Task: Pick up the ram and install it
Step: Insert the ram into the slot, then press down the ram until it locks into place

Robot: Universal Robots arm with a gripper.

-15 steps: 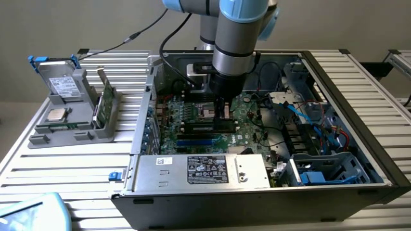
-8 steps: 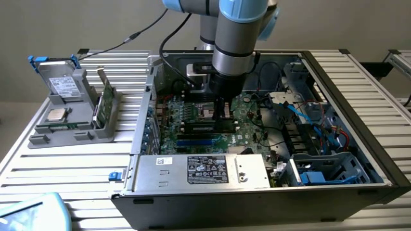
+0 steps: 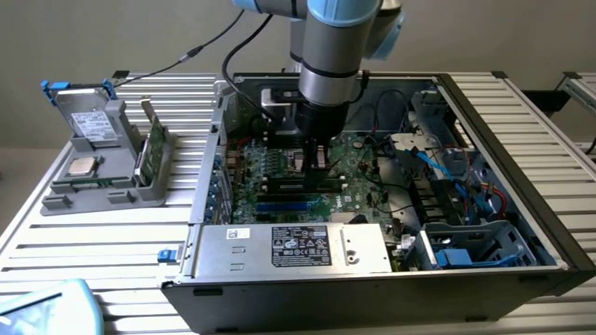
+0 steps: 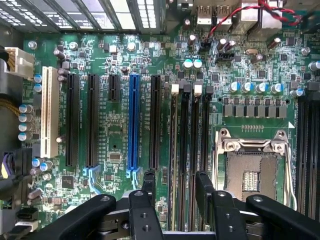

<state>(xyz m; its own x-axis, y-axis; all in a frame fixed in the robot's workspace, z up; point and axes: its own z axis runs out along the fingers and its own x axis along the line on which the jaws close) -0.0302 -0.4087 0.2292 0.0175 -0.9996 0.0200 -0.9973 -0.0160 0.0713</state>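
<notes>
Nearest in the exterior view, the silver power supply [image 3: 289, 248] with its black label lies along the front wall of the open computer case [image 3: 373, 296]. The case stands on the slatted desk [image 3: 93, 241]. Toward the exterior view's right of the power supply there is a drive cage [image 3: 475, 244] with blue parts.

Behind the power supply the green motherboard [image 3: 279, 157] lies flat in the case. The gripper [image 3: 317, 162] hangs above it, pointing straight down on the arm [image 3: 331, 63]. In the wrist view the gripper [image 4: 176, 176] has its two black fingers [image 4: 149, 182] standing clearly apart, and they hold nothing. The black memory slots [image 4: 190, 150] run in the space between the fingers.

The ram [image 3: 300, 185] appears in the exterior view as a long dark stick just below the fingertips, standing in the row of memory slots. It is near the gripper but not in its grasp. In the wrist view it would be seen from its edge, and I cannot tell which slot carries it.

The wrist view shows also a blue slot [image 4: 133, 125] and a white slot [image 4: 49, 112] on one side of the fingers, and the processor socket [image 4: 250, 170] on the other side.

Farther away, on the exterior view's left, a grey holder [image 3: 102, 185] stands on the desk. It carries a green card [image 3: 153, 143] with a metal bracket, upright.
</notes>
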